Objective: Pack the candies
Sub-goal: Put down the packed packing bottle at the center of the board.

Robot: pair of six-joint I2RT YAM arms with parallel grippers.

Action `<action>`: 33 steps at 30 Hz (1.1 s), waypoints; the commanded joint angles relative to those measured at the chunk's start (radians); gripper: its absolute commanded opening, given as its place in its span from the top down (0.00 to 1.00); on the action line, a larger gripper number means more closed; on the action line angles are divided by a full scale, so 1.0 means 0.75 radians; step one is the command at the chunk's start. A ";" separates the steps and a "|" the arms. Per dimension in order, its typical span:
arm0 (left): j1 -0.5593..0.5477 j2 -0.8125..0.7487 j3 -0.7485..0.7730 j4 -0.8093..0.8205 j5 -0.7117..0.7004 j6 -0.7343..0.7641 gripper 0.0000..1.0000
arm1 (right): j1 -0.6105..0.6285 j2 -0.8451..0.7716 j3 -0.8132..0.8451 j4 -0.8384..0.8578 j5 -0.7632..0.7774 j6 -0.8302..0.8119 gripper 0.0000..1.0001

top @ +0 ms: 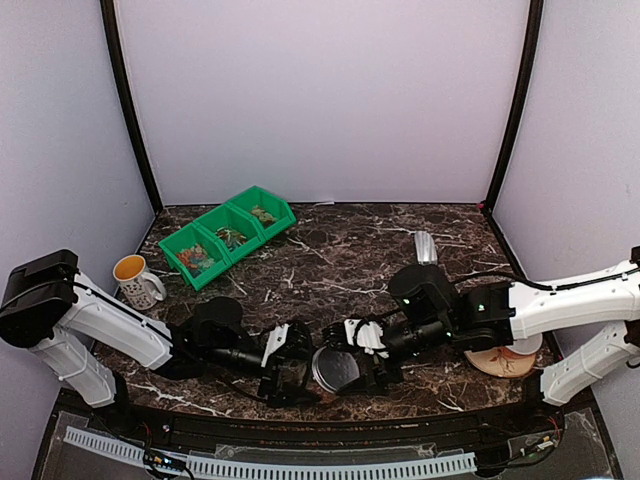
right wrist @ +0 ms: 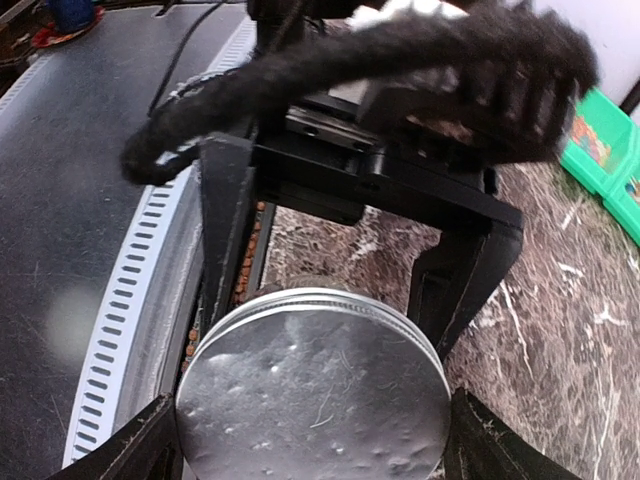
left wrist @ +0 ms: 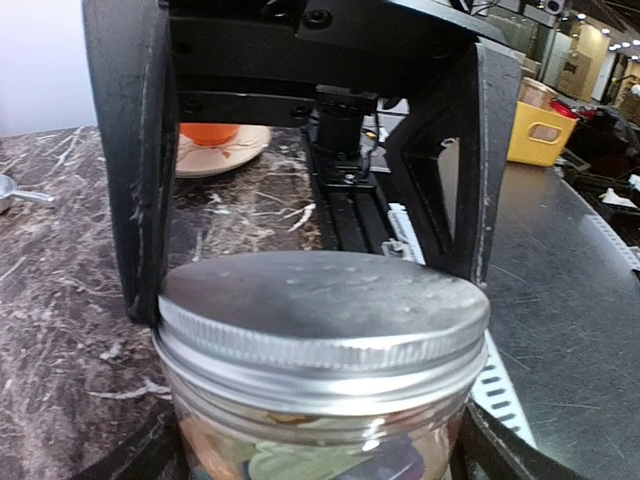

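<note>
A glass jar (left wrist: 300, 445) with a silver screw lid (top: 335, 368) is held up in the air near the table's front edge, and candies (left wrist: 290, 462) show through its glass. More candies (top: 200, 258) lie in the green bins (top: 228, 235). My left gripper (top: 303, 368) reaches in from the left and is open. Its fingers (left wrist: 482, 440) stand close on either side of the jar's body. My right gripper (top: 360, 360) comes from the right and is shut on the lid (right wrist: 315, 390). Its fingertips (right wrist: 140, 450) press the lid's rim on both sides.
A white mug (top: 137, 281) stands at the left. A metal scoop (top: 426, 247) lies behind the right arm. A plate (top: 505, 361) with something orange sits under the right arm. The table's front rail (top: 270, 466) runs in front of the jar.
</note>
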 commanded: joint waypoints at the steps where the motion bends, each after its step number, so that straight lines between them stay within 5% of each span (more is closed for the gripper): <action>1: 0.022 -0.057 0.014 0.167 -0.281 0.034 0.10 | -0.016 -0.028 0.047 0.036 0.120 0.199 0.41; 18: 0.028 -0.097 -0.010 0.141 -0.508 0.049 0.01 | -0.152 0.007 0.045 -0.073 0.362 0.265 0.40; 33: 0.090 -0.196 -0.027 0.030 -1.004 -0.073 0.01 | -0.369 0.360 0.439 -0.321 0.544 0.365 0.38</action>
